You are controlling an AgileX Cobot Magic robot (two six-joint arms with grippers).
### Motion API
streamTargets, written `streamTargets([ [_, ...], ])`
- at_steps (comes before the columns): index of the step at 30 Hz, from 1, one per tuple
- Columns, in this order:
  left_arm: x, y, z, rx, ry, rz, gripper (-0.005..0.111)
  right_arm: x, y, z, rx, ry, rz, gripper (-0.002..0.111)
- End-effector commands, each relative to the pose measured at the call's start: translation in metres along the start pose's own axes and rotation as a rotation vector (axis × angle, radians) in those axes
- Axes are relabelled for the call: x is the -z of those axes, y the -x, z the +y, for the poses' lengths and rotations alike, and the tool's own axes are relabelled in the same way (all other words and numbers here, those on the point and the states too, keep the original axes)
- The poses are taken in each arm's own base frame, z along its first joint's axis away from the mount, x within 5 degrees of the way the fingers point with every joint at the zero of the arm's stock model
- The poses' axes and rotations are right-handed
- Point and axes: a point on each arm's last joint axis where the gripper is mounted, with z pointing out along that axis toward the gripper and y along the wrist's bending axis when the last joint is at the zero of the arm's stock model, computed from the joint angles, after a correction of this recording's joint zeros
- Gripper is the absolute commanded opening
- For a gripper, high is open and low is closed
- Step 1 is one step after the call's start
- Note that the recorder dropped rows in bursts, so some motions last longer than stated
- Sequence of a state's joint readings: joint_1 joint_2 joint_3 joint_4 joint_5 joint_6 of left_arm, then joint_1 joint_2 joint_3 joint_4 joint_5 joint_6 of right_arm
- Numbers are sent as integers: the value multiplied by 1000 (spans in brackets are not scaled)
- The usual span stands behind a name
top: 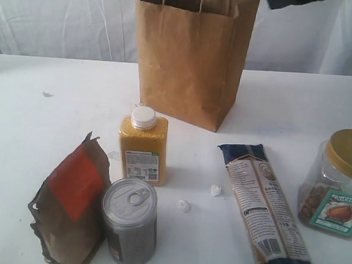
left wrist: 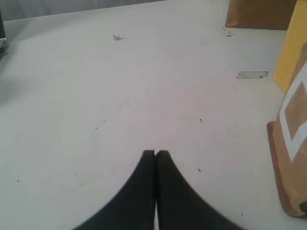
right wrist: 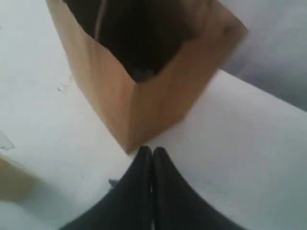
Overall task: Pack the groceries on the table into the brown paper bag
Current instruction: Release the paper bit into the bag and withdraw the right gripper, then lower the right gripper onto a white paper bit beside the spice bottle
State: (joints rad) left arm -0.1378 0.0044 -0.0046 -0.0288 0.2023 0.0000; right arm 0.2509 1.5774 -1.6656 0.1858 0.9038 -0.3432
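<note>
Five groceries (top: pixel 142 148) occupy the lower half of the frame; the brown paper bag (top: pixel 190 60) stands upright at upper centre, mouth up. Long pasta packet (top: pixel 267 211) lies flat, long axis running centre to lower right. Desk (top: pixel 43 129) offers open room at left. Left jaws and right jaws are pressed together.

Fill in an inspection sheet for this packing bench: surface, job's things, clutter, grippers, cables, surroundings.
Surface: white table, a few specks.
Job's things: brown paper bag upright and open at the back; yellow-grain bottle, silver can and gold-lidded jar standing; orange-labelled pouch beside the can; pasta packet lying flat. All five are outside the bag.
Clutter: white scraps between can and packet.
Grippers: left gripper shut, empty, over bare table; right gripper shut, empty, near the bag's top.
Cables: nothing seen.
Surroundings: white curtain behind.
</note>
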Motion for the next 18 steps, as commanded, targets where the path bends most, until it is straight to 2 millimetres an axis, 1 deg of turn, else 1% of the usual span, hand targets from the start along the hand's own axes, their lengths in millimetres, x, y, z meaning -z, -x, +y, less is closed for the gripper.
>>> streamTargets([
  [1,0,-1,0,-2,-6,-1,0,40,-24,1,-110,-53,252,0],
  [2,0,-1,0,-2,-6,-1,0,42,-26,3,-113,-49,254,0],
  [5,0,-1,0,-2,-6,-1,0,58,-45,18,-152,33,253,0],
  [8,0,-1,0,-2,-6,-1,0,76,-69,31,-156,69,263,0],
  [11,0,-1,0,-2,-6,-1,0,86,-96,44,-104,66,293,0],
  [13,0,-1,0,-2,-6,-1,0,86,-113,55,-31,75,297,0],
  [14,0,-1,0,-2,-6,-1,0,86,-119,60,1,89,297,0],
  [15,0,-1,0,-2,-6,-1,0,83,-126,67,49,112,311,0],
  [17,0,-1,0,-2,-6,-1,0,77,-136,78,104,144,341,0],
  [18,0,-1,0,-2,-6,-1,0,71,-142,83,135,150,364,0],
])
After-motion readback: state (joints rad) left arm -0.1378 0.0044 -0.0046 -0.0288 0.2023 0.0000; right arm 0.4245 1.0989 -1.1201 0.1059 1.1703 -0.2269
